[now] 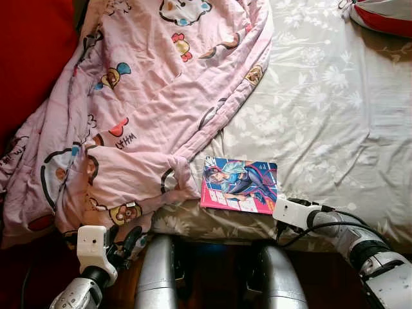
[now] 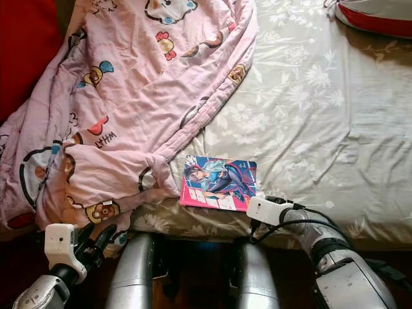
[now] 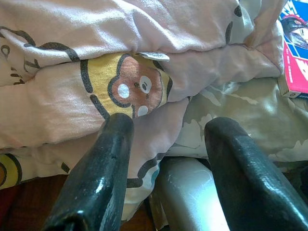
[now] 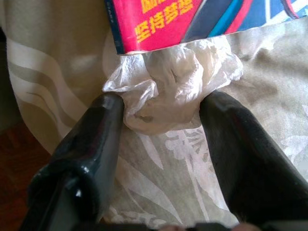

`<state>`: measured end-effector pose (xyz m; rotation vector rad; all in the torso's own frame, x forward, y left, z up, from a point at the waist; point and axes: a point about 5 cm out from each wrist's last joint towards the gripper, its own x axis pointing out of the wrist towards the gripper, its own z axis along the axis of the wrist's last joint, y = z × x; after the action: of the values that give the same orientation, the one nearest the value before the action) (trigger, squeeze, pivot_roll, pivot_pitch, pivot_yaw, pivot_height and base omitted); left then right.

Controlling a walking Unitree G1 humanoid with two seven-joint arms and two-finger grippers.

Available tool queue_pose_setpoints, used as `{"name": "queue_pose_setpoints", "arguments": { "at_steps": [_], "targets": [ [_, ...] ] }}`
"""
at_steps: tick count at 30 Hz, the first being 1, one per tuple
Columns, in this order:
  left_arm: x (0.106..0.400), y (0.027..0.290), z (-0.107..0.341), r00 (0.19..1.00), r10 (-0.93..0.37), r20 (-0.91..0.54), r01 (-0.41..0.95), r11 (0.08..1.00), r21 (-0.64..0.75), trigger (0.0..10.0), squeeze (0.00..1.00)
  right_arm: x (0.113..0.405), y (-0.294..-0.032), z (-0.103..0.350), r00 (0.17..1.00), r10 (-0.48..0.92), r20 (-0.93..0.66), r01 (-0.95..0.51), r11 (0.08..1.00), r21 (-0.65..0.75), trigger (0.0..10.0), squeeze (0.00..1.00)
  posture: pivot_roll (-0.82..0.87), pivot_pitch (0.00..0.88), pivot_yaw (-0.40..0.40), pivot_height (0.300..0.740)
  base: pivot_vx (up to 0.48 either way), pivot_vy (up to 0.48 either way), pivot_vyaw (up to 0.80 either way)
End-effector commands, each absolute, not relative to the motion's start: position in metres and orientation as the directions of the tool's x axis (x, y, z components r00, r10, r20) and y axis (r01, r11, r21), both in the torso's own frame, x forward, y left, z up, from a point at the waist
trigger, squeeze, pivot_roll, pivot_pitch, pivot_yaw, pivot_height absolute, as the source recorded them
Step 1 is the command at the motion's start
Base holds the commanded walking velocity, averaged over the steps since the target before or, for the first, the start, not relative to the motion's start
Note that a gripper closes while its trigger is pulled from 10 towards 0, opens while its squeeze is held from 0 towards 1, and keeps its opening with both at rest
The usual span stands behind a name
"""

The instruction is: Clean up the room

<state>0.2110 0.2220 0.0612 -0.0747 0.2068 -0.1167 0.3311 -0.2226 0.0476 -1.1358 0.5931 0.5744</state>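
A colourful comic book (image 1: 239, 185) lies flat near the front edge of the bed. Against its right edge sits a crumpled clear plastic bag. My right gripper (image 4: 161, 108) is open, with one finger on each side of the bag, low over the sheet. A pink cartoon-print blanket (image 1: 148, 84) is bunched over the left half of the bed and hangs over its edge. My left gripper (image 1: 125, 241) is open below that hanging edge, facing the blanket's bear print (image 3: 137, 89), with nothing between its fingers.
The pale floral bed sheet (image 1: 322, 116) covers the right half of the bed. A red and white cushion (image 1: 383, 16) lies at the far right corner. A red surface (image 1: 32, 51) stands at the far left. My silver legs (image 1: 158, 270) press against the bed's front edge.
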Motion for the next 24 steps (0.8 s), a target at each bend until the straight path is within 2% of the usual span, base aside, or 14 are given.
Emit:
{"name": "queue_pose_setpoints", "arguments": {
  "at_steps": [1,2,4,15,24],
  "targets": [
    [0.201,0.225,0.053,0.961,-0.111,-0.254,0.091,0.992,-0.090,10.0,0.00,0.317,-0.225,0.031,0.663,0.106,-0.741,-0.730,0.310,-0.609,7.5,0.00,0.19,0.441,0.026,0.632,0.000,0.000,0.00],
    [0.201,0.224,0.052,0.961,-0.111,-0.254,0.091,0.992,-0.090,10.0,0.00,0.317,-0.224,0.030,0.661,0.108,-0.742,-0.732,0.310,-0.607,1.6,0.00,0.19,0.441,0.026,0.632,0.000,0.000,0.00],
    [0.201,0.224,0.052,0.960,-0.111,-0.255,0.091,0.992,-0.089,10.0,0.00,0.316,-0.224,0.029,0.659,0.110,-0.744,-0.734,0.310,-0.604,0.0,0.00,0.19,0.442,0.026,0.632,0.000,0.000,0.00],
    [0.199,0.224,0.052,0.958,-0.117,-0.260,0.099,0.992,-0.080,10.0,0.00,0.308,-0.220,0.019,0.643,0.120,-0.756,-0.750,0.298,-0.591,0.0,0.00,0.19,0.446,0.029,0.632,0.000,0.000,0.00],
    [0.200,0.224,0.052,0.958,-0.118,-0.261,0.103,0.992,-0.071,10.0,0.00,0.310,-0.221,0.021,0.668,0.105,-0.737,-0.727,0.306,-0.615,0.0,0.00,0.19,0.443,0.033,0.632,0.000,0.000,0.00]
  ]
}}
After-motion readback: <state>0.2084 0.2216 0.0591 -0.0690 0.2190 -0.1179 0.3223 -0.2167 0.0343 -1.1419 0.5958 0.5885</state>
